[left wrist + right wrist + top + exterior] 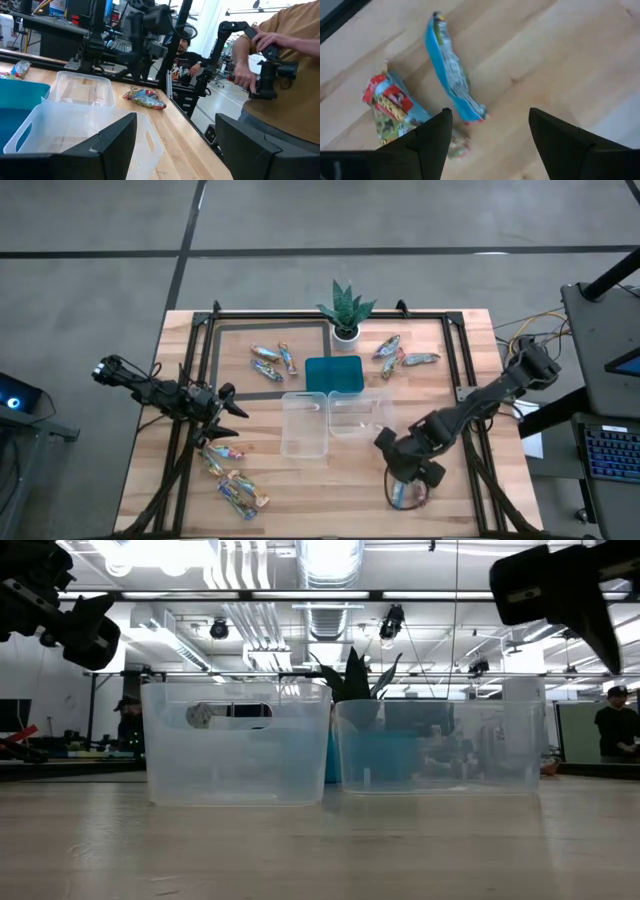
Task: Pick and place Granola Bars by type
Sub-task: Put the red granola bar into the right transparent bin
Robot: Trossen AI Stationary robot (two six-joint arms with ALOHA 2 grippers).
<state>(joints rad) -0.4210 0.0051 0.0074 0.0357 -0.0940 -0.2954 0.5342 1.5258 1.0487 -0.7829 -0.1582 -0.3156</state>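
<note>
The wooden table [330, 480] is filling most of the high view, with two clear plastic tubs [305, 423] sitting side by side at centre frame and a teal tray [334, 373] touching them just above. A small potted plant [345, 310] is standing above the tray. The left gripper [232, 411] is hanging at left of centre, fingers spread wide and holding nothing, pointing toward the tubs. The right gripper [400, 465] is hovering at lower right over a couple of Granola Bars [452, 75], jaws wide and empty too; in its wrist view a blue bar is lying between the fingertips. More bars are lying in groups: lower left [232, 480], upper centre-left [272, 360] and upper right of the tray [402, 355]
</note>
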